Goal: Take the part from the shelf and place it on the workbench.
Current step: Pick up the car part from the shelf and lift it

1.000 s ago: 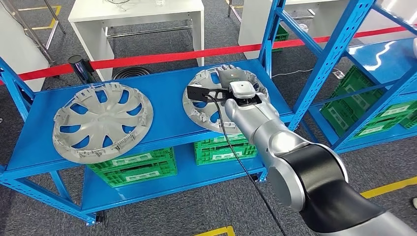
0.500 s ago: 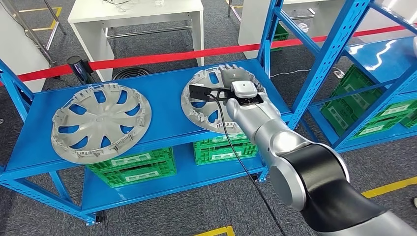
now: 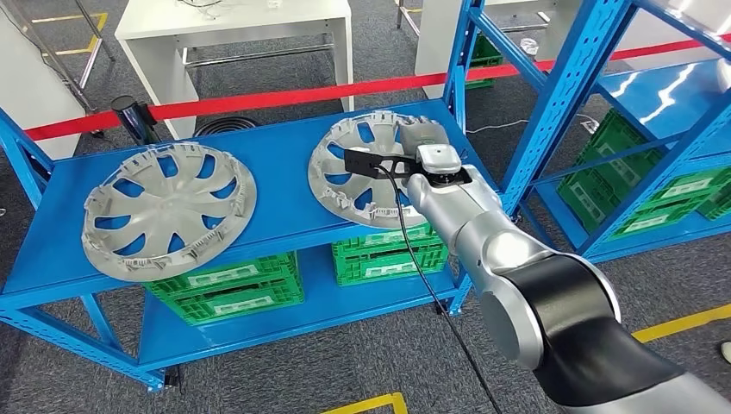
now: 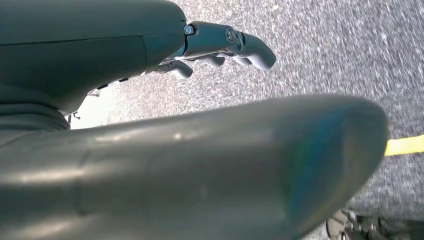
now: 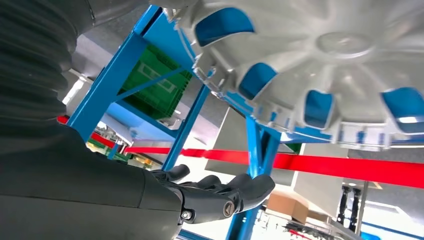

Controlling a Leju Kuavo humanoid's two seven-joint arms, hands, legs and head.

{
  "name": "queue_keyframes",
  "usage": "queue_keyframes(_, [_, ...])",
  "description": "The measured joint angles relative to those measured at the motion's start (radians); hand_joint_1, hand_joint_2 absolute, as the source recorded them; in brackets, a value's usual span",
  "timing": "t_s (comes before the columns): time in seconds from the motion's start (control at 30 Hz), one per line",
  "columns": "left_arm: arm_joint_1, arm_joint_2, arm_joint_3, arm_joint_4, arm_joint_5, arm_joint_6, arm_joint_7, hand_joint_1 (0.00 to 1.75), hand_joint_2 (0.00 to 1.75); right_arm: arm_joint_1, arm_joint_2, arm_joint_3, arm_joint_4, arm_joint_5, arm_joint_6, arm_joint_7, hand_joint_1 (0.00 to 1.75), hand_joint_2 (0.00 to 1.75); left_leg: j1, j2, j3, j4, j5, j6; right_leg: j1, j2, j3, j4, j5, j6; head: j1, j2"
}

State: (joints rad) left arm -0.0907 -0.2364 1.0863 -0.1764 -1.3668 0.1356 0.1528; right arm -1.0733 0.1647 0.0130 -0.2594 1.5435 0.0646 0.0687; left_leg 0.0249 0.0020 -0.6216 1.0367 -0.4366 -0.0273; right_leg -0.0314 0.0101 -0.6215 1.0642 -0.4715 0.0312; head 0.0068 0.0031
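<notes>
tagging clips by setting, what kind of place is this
Likely a factory or warehouse test area: blue steel shelving holding hubcaps, green crates below, a red barrier tape and yellow floor lines.

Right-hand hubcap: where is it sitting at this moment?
In the head view the right-hand hubcap lies on the blue shelf, near its right upright, under the right hand; the other hubcap lies apart to its left.

No words or numbers can be read; the white labels on the green crates (image 3: 226,293) are too blurry.
</notes>
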Motion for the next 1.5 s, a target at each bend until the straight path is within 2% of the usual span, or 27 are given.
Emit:
queue_keyframes(0.03, [0.0,0.001,0.0,0.0,0.0,0.0,0.0,0.0,0.0,0.0,0.0,0.0,0.0,0.0,0.0,-0.001,0.0,1.75,-0.001,-0.001,-0.004,0.005,0.0,-0.008,0.002,0.003,0.003,-0.01,-0.001,-0.008,0.001,0.0])
queue_keyframes(0.13, [0.0,0.0,-0.001,0.0,0.0,-0.001,0.002,0.0,0.0,0.001,0.0,0.0,0.0,0.0,0.001,0.0,0.0,1.75,0.001,-0.003,-0.011,0.003,0.001,-0.028,0.005,0.005,-0.007,-0.004,0.006,-0.04,0.0,0.0])
queue_keyframes(0.17, [0.0,0.0,-0.001,0.0,0.001,0.0,0.004,0.0,0.0,0.001,0.001,0.0,0.0,0.0,0.001,-0.001,0.0,1.75,0.001,-0.002,-0.017,0.011,-0.013,-0.031,0.005,0.005,-0.01,-0.005,0.007,-0.047,-0.001,0.0])
queue_keyframes(0.2, [0.0,0.0,-0.001,0.0,0.001,0.0,0.005,0.0,0.0,0.0,0.002,0.0,0.0,0.0,0.002,-0.002,0.0,1.75,0.001,-0.001,-0.02,0.014,-0.043,-0.023,0.006,0.006,-0.012,-0.007,0.007,-0.05,-0.002,0.0])
queue_keyframes(0.27, [-0.001,0.0,-0.001,0.0,0.001,0.001,0.006,0.0,0.0,0.0,0.003,0.0,0.0,0.001,0.003,-0.003,0.0,1.75,-0.002,-0.002,-0.023,0.025,-0.112,0.014,0.011,0.007,-0.015,-0.007,0.009,-0.051,-0.003,0.0])
queue_keyframes(0.3, [-0.001,0.001,-0.001,-0.001,0.001,0.002,0.006,0.0,0.0,0.0,0.003,0.0,0.0,0.001,0.003,-0.003,0.0,1.75,-0.003,-0.003,-0.021,0.021,-0.132,0.034,0.013,0.007,-0.015,-0.008,0.011,-0.052,-0.003,0.0])
queue_keyframes(0.33, [-0.001,0.001,-0.001,-0.001,0.001,0.002,0.005,0.0,0.0,0.0,0.003,0.0,0.0,0.002,0.004,-0.003,0.0,1.75,-0.004,-0.005,-0.02,0.022,-0.13,0.043,0.014,0.007,-0.014,-0.009,0.013,-0.055,-0.003,0.0])
queue_keyframes(0.37, [0.0,0.001,-0.001,-0.001,0.001,0.002,0.005,0.0,0.0,-0.001,0.003,0.0,0.0,0.002,0.004,-0.003,0.0,1.75,-0.004,-0.007,-0.02,0.016,-0.11,0.045,0.016,0.007,-0.014,-0.009,0.014,-0.058,-0.004,0.0])
queue_keyframes(0.4, [0.0,0.001,-0.001,-0.001,0.001,0.002,0.004,0.0,0.0,-0.001,0.004,0.0,0.0,0.002,0.004,-0.003,0.0,1.75,-0.003,-0.009,-0.018,0.007,-0.069,0.04,0.017,0.007,-0.015,-0.008,0.015,-0.059,-0.004,0.0])
queue_keyframes(0.43, [0.0,0.001,-0.001,0.0,0.001,0.001,0.004,0.0,0.0,-0.001,0.004,0.0,0.0,0.002,0.004,-0.003,0.0,1.75,-0.002,-0.011,-0.016,-0.003,-0.033,0.022,0.018,0.008,-0.016,-0.008,0.016,-0.06,-0.004,0.0])
queue_keyframes(0.47, [-0.001,0.001,-0.001,0.0,0.001,0.0,0.003,0.0,0.0,-0.001,0.003,0.0,0.0,0.002,0.004,-0.003,0.0,1.75,0.0,-0.013,-0.013,-0.011,0.001,-0.001,0.018,0.008,-0.018,-0.007,0.017,-0.061,-0.004,0.0])
queue_keyframes(0.5, [-0.001,0.0,-0.001,0.0,0.001,-0.001,0.003,0.0,0.0,0.0,0.003,0.0,0.0,0.002,0.004,-0.003,0.0,1.75,0.002,-0.014,-0.011,-0.018,0.02,-0.022,0.019,0.009,-0.02,-0.007,0.018,-0.062,-0.004,0.0])
queue_keyframes(0.53, [-0.001,0.0,-0.001,0.0,0.001,-0.003,0.002,0.0,0.0,0.0,0.003,0.0,0.0,0.002,0.004,-0.003,0.0,1.75,0.004,-0.014,-0.01,-0.02,0.02,-0.037,0.018,0.009,-0.021,-0.007,0.019,-0.062,-0.004,0.0])
queue_keyframes(0.57, [-0.001,0.0,-0.001,0.0,0.001,-0.004,0.002,0.0,0.0,0.001,0.003,0.0,0.0,0.002,0.004,-0.003,0.0,1.75,0.004,-0.013,-0.01,-0.02,0.024,-0.042,0.018,0.009,-0.022,-0.007,0.019,-0.062,-0.004,0.0])
queue_keyframes(0.8, [-0.001,0.0,-0.001,0.0,0.001,-0.004,0.002,0.0,0.0,0.002,0.004,0.0,0.0,0.002,0.004,-0.003,0.0,1.75,0.002,-0.014,-0.015,-0.018,0.022,-0.035,0.017,0.007,-0.02,-0.014,0.022,-0.056,-0.003,0.0])
queue_keyframes(0.97, [-0.001,0.001,-0.001,0.0,0.001,-0.005,0.0,0.0,0.0,0.002,0.004,0.0,0.0,0.002,0.005,-0.003,0.0,1.75,-0.002,-0.014,-0.021,-0.006,0.015,-0.016,0.011,0.007,-0.019,-0.017,0.024,-0.042,-0.004,0.0])
queue_keyframes(1.07, [-0.001,0.001,-0.001,0.0,0.001,-0.004,-0.003,0.0,0.0,0.002,0.004,0.0,0.0,0.002,0.006,-0.003,0.0,1.75,-0.007,-0.014,-0.024,0.0,0.013,-0.005,0.007,0.007,-0.017,-0.02,0.026,-0.031,-0.004,0.0])
queue_keyframes(1.13, [-0.001,0.0,-0.001,0.0,0.001,-0.003,-0.004,0.0,0.0,0.001,0.003,0.0,0.0,0.002,0.006,-0.003,0.0,1.75,-0.003,-0.011,-0.019,-0.015,0.027,0.005,0.008,0.007,-0.015,-0.02,0.021,-0.021,-0.003,0.0])
queue_keyframes(1.17, [-0.001,-0.001,-0.001,0.0,0.001,-0.003,-0.003,0.0,0.0,0.0,0.002,0.0,0.0,0.002,0.007,-0.003,0.0,1.75,0.0,-0.009,-0.016,-0.025,0.036,0.011,0.008,0.005,-0.02,-0.005,0.003,-0.017,-0.002,0.0])
queue_keyframes(1.2, [-0.001,-0.001,-0.001,0.001,0.002,-0.003,-0.003,0.0,0.0,-0.001,0.002,0.0,0.0,0.002,0.007,-0.003,0.0,1.75,0.002,-0.006,-0.016,-0.033,0.045,0.015,0.009,0.003,-0.033,0.031,-0.028,-0.015,-0.001,0.0])
queue_keyframes(1.27, [-0.002,-0.001,-0.001,0.001,0.003,-0.003,-0.003,0.0,0.0,0.0,0.001,0.0,0.0,0.002,0.008,-0.003,0.0,1.75,0.001,-0.004,-0.023,-0.037,0.051,0.021,0.008,0.0,-0.079,0.153,-0.104,-0.012,0.002,0.0])
queue_keyframes(1.3, [-0.002,-0.001,-0.001,0.001,0.003,-0.003,-0.003,0.0,0.0,0.004,0.0,0.0,0.0,0.002,0.008,-0.003,0.0,1.75,0.001,-0.003,-0.029,-0.036,0.054,0.021,0.008,0.0,-0.098,0.208,-0.129,-0.01,0.002,0.0])
queue_keyframes(1.33, [-0.002,-0.001,-0.001,0.001,0.004,-0.003,-0.003,0.0,0.0,0.007,0.0,0.0,0.0,0.002,0.01,-0.002,0.0,1.75,0.002,-0.003,-0.034,-0.034,0.057,0.02,0.007,-0.001,-0.103,0.235,-0.136,-0.008,0.002,0.0])
queue_keyframes(1.37, [-0.001,-0.002,-0.001,0.001,0.004,-0.003,-0.003,0.0,0.0,0.01,0.0,0.0,0.0,0.002,0.011,-0.002,0.0,1.75,0.003,-0.002,-0.04,-0.031,0.061,0.018,0.006,-0.001,-0.088,0.222,-0.126,-0.007,0.002,0.0])
queue_keyframes(1.47, [-0.001,-0.003,-0.001,0.0,0.007,-0.001,-0.003,0.0,0.0,0.009,0.001,0.0,0.0,0.002,0.013,-0.002,0.0,1.75,0.004,-0.004,-0.06,-0.014,0.07,0.004,0.003,-0.004,0.02,0.039,-0.063,-0.008,0.002,0.0])
queue_keyframes(1.5, [-0.001,-0.003,-0.001,0.0,0.007,-0.001,-0.003,0.0,0.0,0.007,0.002,0.0,0.0,0.002,0.014,-0.002,0.0,1.75,0.003,-0.005,-0.064,-0.01,0.073,-0.003,0.004,-0.004,0.041,0.001,-0.051,-0.013,0.001,0.0])
